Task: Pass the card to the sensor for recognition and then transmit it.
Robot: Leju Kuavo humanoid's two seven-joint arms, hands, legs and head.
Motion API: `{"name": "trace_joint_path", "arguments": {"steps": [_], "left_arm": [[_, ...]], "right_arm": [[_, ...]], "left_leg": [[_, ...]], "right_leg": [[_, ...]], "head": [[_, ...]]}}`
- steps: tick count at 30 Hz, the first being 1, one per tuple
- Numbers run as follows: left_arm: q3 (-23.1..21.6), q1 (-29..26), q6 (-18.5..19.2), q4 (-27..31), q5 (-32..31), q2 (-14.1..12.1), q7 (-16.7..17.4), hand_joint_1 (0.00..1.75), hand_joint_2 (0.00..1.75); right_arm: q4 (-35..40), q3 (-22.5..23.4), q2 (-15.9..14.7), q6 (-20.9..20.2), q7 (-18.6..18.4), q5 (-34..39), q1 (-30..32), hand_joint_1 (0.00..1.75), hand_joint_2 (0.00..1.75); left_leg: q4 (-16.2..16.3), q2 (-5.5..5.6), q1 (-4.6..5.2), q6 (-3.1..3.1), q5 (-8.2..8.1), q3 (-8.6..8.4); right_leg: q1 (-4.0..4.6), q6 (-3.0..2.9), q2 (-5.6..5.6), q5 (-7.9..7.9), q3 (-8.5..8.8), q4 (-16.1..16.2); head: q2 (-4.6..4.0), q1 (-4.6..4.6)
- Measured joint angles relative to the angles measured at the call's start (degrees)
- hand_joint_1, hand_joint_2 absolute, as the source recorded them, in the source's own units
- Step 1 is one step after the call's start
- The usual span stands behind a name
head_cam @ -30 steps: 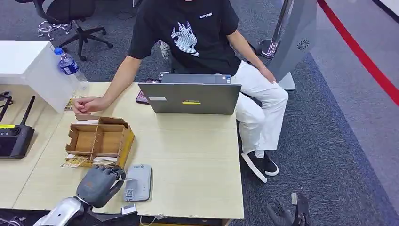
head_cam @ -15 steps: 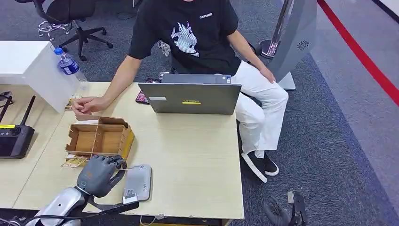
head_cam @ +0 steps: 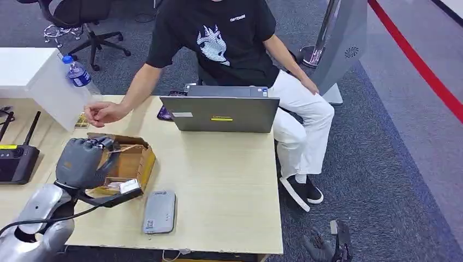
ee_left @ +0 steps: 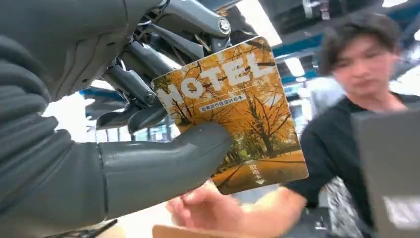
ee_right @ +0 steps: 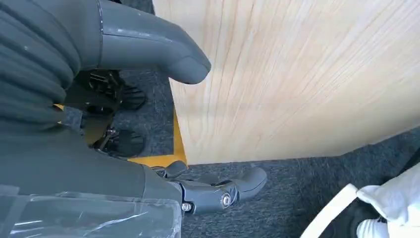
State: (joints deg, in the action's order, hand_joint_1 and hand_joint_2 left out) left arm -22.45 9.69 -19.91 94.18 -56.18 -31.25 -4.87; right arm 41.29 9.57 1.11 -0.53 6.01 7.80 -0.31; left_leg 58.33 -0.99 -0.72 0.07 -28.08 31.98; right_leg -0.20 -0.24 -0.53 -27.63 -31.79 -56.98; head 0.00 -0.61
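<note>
Clearly the handover step is in hand: the left hand [head_cam: 82, 161] pinches the card [ee_left: 233, 111] above the box [head_cam: 131, 161]; next it must reach the person's hand [head_cam: 101, 113] at twelve o'clock.

Glossy card [ee_left: 233, 114], matt wooden table [head_cam: 218, 180], seemingly cardboard box [head_cam: 128, 161].

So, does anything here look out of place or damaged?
Nothing looks damaged or spilled. The left hand holds the hotel card cleanly, tilted. Loose cards lie on the table beside the wooden box and in it.
</note>
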Motion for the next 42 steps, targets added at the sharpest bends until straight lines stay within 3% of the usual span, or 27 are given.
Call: {"name": "trace_joint_path", "arguments": {"steps": [7, 22, 23, 24, 25, 36, 42], "left_arm": [[4.03, 0.02, -0.04, 1.09, 2.17, -0.42, -0.46, 1.75, 1.75], [5.86, -0.32, -0.09, 1.53, 1.62, -0.29, -1.18, 1.75, 1.75], [5.88, -0.32, -0.09, 1.53, 1.56, -0.20, -1.25, 1.47, 1.75], [5.88, -0.32, -0.09, 1.53, 1.42, -0.18, -1.33, 0.66, 1.75], [5.88, -0.33, -0.09, 1.53, 1.27, -0.15, -1.44, 0.00, 1.75], [5.47, -3.52, -1.33, 3.33, -2.75, 0.31, -3.59, 0.00, 1.75], [1.52, -7.90, -2.65, 5.90, -5.70, 0.15, -4.74, 0.00, 1.75]], "right_arm": [[0.00, -0.55, 0.00, 0.35, -0.15, -0.09, 0.00, 0.00, 1.75], [0.00, -0.74, 0.00, 0.44, -0.39, -0.07, 0.00, 0.00, 1.75], [0.00, -0.74, 0.00, 0.44, -0.42, -0.07, 0.00, 0.00, 1.75], [0.00, -0.74, 0.00, 0.44, -0.44, -0.04, 0.00, 0.00, 1.75], [0.00, -0.74, 0.00, 0.46, -0.44, 0.00, 0.01, 0.00, 1.75], [0.00, -1.07, -0.02, 0.55, -0.52, 0.26, 0.11, 0.00, 1.75], [0.13, -1.01, -0.13, 0.72, -0.50, 0.41, 0.58, 0.00, 1.75]], "left_leg": [[0.00, 0.02, 0.00, 0.00, 0.00, 0.02], [0.00, 0.00, 0.00, 0.00, 0.00, 0.02], [0.00, -0.01, 0.01, 0.00, -0.01, 0.02], [0.00, -0.02, 0.01, 0.00, -0.01, 0.02], [0.00, -0.02, 0.01, 0.01, -0.01, 0.03], [0.00, -0.01, 0.02, 0.02, -0.02, 0.06], [0.00, -0.01, 0.01, 0.02, -0.02, 0.06]], "right_leg": [[0.00, 0.00, -0.01, 0.00, 0.00, 0.01], [0.00, 0.00, 0.00, 0.00, -0.01, 0.01], [-0.01, 0.00, 0.01, 0.00, -0.01, 0.00], [-0.01, 0.00, 0.01, 0.00, -0.01, 0.01], [0.00, 0.00, 0.02, 0.00, -0.01, 0.01], [-0.01, 0.00, 0.02, -0.01, -0.03, 0.05], [-0.01, 0.00, 0.01, 0.00, -0.03, 0.06]], "head": [[0.00, 0.02], [0.00, 0.02], [0.00, 0.02], [0.00, 0.00], [0.00, 0.02], [0.00, 0.00], [0.00, 0.02]]}}
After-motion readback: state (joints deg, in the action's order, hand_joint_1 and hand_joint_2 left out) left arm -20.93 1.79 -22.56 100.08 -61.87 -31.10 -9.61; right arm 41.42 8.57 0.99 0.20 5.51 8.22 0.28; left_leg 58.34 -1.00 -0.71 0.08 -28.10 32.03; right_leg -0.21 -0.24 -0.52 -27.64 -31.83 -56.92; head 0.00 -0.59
